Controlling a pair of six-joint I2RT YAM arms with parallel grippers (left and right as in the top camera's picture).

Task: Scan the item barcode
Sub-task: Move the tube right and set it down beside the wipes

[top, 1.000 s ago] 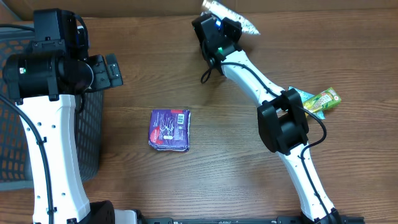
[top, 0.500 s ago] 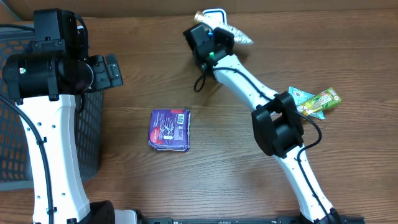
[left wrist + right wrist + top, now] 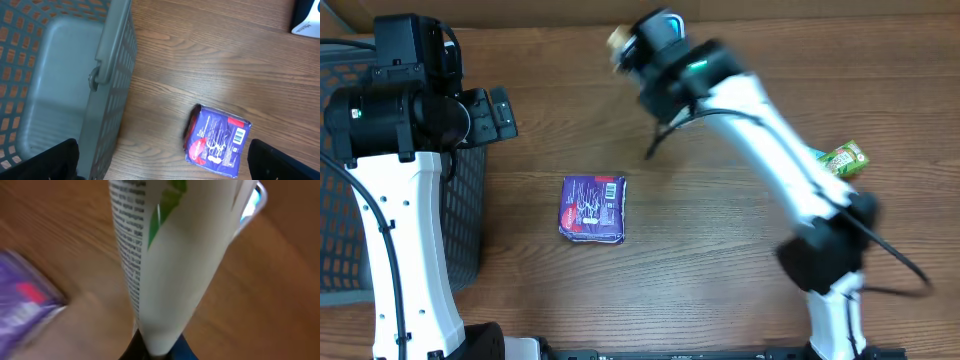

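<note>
My right gripper [image 3: 155, 352] is shut on the narrow end of a white packet [image 3: 165, 255] with small black print and a green mark. It fills the right wrist view, held above the wooden table. From overhead the right gripper [image 3: 655, 45] is blurred at the far middle, with the packet's tip [image 3: 619, 40] poking out to its left. A purple packet [image 3: 592, 208] lies flat mid-table with a white barcode label facing up; it also shows below my open left gripper [image 3: 162, 170] as the purple packet [image 3: 217, 142]. The left gripper [image 3: 500, 110] hangs beside the basket and holds nothing.
A grey mesh basket [image 3: 340, 160] stands at the left edge, its wall [image 3: 107, 75] close to my left fingers. A green and yellow packet [image 3: 842, 158] lies at the right. A black and white object [image 3: 307, 20] sits at the far edge.
The right arm has lifted and drawn back, carrying the white packet up and away from the far edge; it is blurred with motion. The left arm and purple packet have not moved.
</note>
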